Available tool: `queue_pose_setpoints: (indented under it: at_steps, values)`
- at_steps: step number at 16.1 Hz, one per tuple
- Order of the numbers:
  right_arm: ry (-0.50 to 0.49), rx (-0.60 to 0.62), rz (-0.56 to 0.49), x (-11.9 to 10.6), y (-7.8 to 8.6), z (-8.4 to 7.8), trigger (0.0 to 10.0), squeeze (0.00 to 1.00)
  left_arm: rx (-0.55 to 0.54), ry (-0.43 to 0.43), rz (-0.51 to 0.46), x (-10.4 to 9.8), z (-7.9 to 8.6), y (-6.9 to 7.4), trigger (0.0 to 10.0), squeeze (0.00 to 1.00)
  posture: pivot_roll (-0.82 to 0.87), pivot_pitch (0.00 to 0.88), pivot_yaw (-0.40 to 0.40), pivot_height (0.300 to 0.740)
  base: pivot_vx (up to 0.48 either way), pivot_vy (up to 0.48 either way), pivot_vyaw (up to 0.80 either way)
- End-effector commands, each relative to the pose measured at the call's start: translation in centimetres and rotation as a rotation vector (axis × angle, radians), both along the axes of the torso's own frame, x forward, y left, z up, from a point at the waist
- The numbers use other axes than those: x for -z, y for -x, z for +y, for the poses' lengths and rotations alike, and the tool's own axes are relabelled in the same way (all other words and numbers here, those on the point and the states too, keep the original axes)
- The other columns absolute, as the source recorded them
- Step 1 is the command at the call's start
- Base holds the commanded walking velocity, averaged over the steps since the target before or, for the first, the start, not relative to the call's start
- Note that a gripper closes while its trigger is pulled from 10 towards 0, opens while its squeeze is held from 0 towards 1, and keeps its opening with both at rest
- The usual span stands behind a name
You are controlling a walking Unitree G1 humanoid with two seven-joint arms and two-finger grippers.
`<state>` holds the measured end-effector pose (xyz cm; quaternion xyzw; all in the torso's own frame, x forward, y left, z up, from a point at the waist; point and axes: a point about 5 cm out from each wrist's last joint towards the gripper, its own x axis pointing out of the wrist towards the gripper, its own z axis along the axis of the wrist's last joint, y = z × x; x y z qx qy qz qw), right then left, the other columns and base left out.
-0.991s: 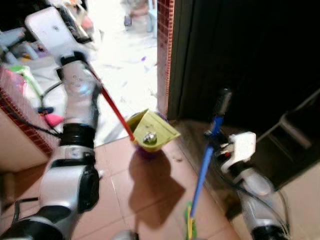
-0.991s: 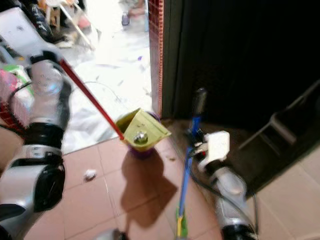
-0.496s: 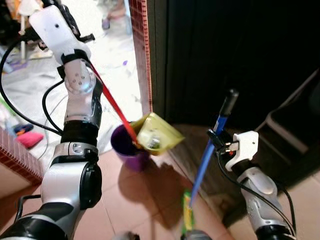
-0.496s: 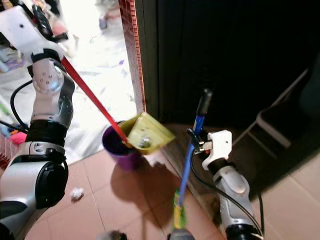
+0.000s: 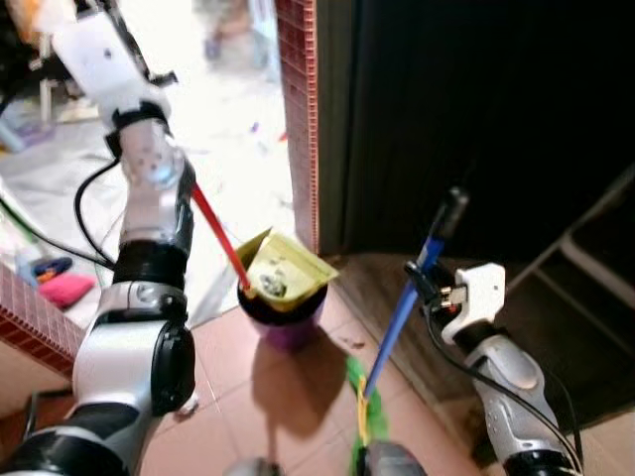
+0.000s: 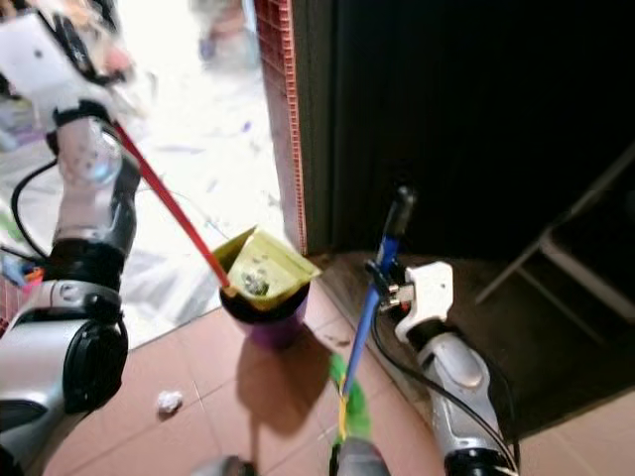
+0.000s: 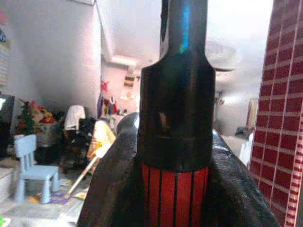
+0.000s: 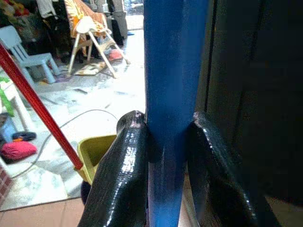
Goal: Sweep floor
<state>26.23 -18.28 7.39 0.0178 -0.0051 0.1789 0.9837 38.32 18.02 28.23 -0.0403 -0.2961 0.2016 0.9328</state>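
Left eye view, dustpan: the yellow dustpan [image 5: 283, 273] is held tilted over the purple bin [image 5: 285, 315] on the tiled floor [image 5: 298, 397], with small debris lying in its tray; its long red handle [image 5: 216, 232] runs up to the left end effector [image 5: 117, 61].
Left eye view, handling: the dustpan is judged light and stiff, but tip-heavy on so long a handle; a hold high on the red shaft is judged workable, so long as it is kept firm against twisting.
Right eye view, broom: the blue broom [image 6: 367, 315] is seen standing nearly upright beside the dark doorway [image 6: 476, 129], its green head [image 6: 347, 402] down at the floor; it is taken just below the black top grip by the right end effector [image 6: 382, 283].
Right eye view, litter: a small crumpled scrap [image 6: 169, 402] is noted on the tiles, well apart from the bin.
Left wrist view, left end effector: the fingers [image 7: 111, 189] are seen closed around the lower part of the black cap, right above the red ribbed shaft.
Right wrist view, right end effector: both fingers [image 8: 120, 170] are pressed against the smooth blue pole; the painted surface is judged somewhat slippery, so slip along the shaft should be expected.
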Motion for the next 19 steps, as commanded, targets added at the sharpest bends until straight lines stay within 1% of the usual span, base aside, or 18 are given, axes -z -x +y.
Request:
queue_pose_setpoints:
  at_steps: [1,5,7,11,12,15,16,17,18,19]
  values:
    - [-0.004,-0.026,-0.026,-0.5,-0.1,0.6,10.0,0.00,-0.031,-0.023,-0.082,-1.8,0.7,0.5,10.0,0.00,-0.19,0.000,0.051,0.740,0.000,0.000,0.00]
    - [-0.004,-0.024,-0.026,-0.6,-0.1,0.7,10.0,0.00,-0.014,-0.055,-0.082,-1.5,0.0,0.5,10.0,0.00,-0.19,0.000,0.051,0.740,0.000,0.000,0.00]
    - [-0.005,-0.021,-0.027,-0.6,0.0,0.6,10.0,0.00,0.012,-0.104,-0.092,-1.6,-1.0,0.4,10.0,0.00,-0.19,0.000,0.054,0.740,0.000,0.000,0.00]
    - [-0.005,-0.014,-0.029,-0.7,0.2,0.6,10.0,0.00,0.036,-0.122,-0.088,-1.3,-2.0,0.3,10.0,0.00,-0.20,0.000,0.062,0.740,0.000,0.000,0.00]
    - [-0.006,-0.008,-0.030,-0.7,0.3,0.5,10.0,0.00,0.050,-0.139,-0.088,-1.2,-2.6,0.2,10.0,0.00,-0.20,0.000,0.062,0.740,0.000,0.000,0.00]
    - [0.018,0.020,-0.033,-0.6,0.8,-0.2,10.0,0.00,0.112,-0.267,-0.114,-1.1,-4.9,0.3,10.0,0.00,-0.20,0.000,0.081,0.740,0.000,0.000,0.00]
    - [0.027,0.029,-0.021,-0.2,1.9,-0.8,10.0,0.00,0.168,-0.349,-0.155,-1.3,-6.7,0.6,10.0,0.00,-0.21,0.000,0.097,0.740,0.000,0.000,0.00]
    - [0.030,0.039,-0.011,0.1,2.6,-1.1,10.0,0.00,0.210,-0.386,-0.176,-1.4,-7.8,0.8,10.0,0.00,-0.21,0.000,0.105,0.740,0.000,0.000,0.00]
    - [0.032,0.044,-0.007,0.2,2.9,-1.2,10.0,0.00,0.229,-0.397,-0.184,-1.4,-8.4,0.9,10.0,0.00,-0.22,0.000,0.109,0.740,0.000,0.000,0.00]
    - [0.034,0.060,0.000,0.4,3.5,-1.5,10.0,0.00,0.289,-0.436,-0.217,-1.4,-10.1,1.3,10.0,0.00,-0.22,0.000,0.118,0.740,0.000,0.000,0.00]
